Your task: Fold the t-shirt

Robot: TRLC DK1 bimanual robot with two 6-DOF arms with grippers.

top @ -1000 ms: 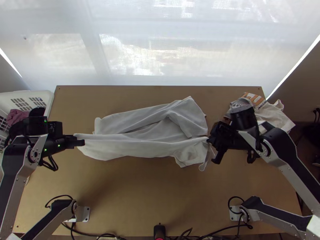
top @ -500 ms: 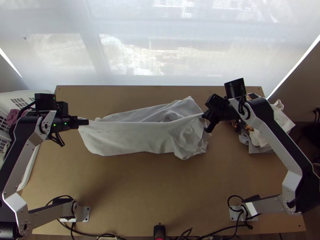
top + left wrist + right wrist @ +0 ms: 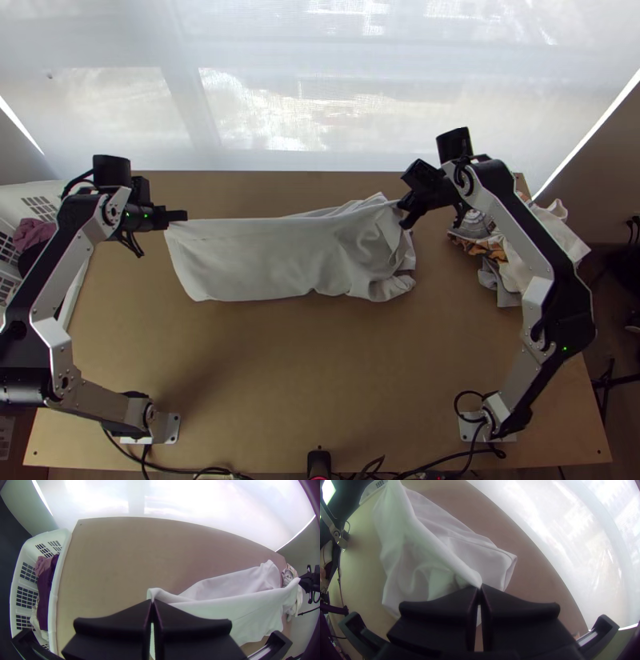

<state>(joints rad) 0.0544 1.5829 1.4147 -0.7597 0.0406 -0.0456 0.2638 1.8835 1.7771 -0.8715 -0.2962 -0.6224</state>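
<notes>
Apparently, the left gripper (image 3: 179, 216) and right gripper (image 3: 406, 214) pinch the shirt (image 3: 272, 260) at 2 spots, nearer the far edge of the table (image 3: 304, 384). Holding it stretched probably keeps the fold straight.

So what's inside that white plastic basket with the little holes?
In the white plastic basket are a dark purple cloth, a dusty-pink cloth and a cream cloth. They cover whatever is underneath, so I can't tell.
</notes>
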